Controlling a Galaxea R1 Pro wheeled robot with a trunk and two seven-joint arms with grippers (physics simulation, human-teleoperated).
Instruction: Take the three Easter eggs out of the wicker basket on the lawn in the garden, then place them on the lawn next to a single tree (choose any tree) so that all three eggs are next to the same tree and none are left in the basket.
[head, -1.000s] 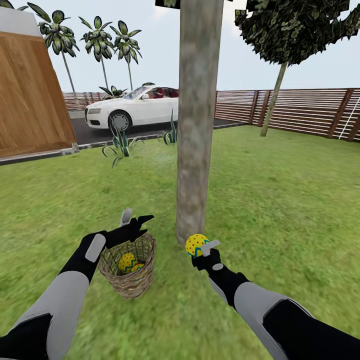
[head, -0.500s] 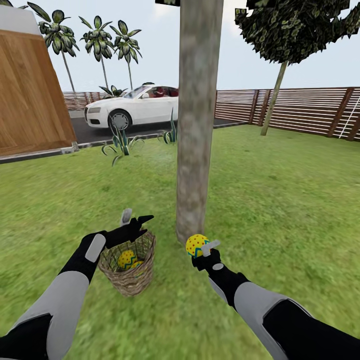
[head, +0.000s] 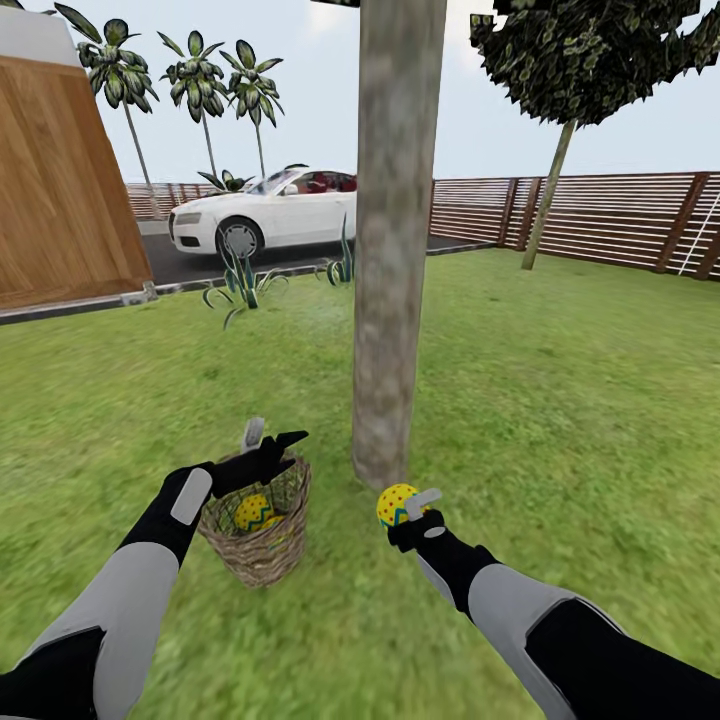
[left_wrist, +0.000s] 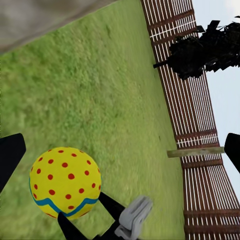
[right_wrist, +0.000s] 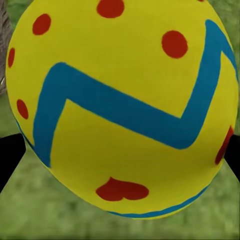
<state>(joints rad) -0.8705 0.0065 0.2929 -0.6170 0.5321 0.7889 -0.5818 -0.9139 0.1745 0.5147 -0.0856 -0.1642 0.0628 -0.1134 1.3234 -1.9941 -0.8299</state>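
A yellow Easter egg with red dots and a blue zigzag is in my right gripper, which is shut on it low over the lawn, just in front of the tree trunk's base. The same egg sits large between the dark fingertips in the right wrist view. To the trunk's left stands the wicker basket, with a yellow egg inside and a bit of a second beside it. Over the basket's far rim my left gripper hangs open and empty, looking toward the held egg.
A white car is parked on the dark driveway beyond spiky plants. At the far left stands a wooden wall. A slatted fence and a thin leaning tree close the lawn's far right side.
My right gripper has sunk a little toward the grass with the egg. The basket sits slightly farther from me. The left gripper has stayed in place.
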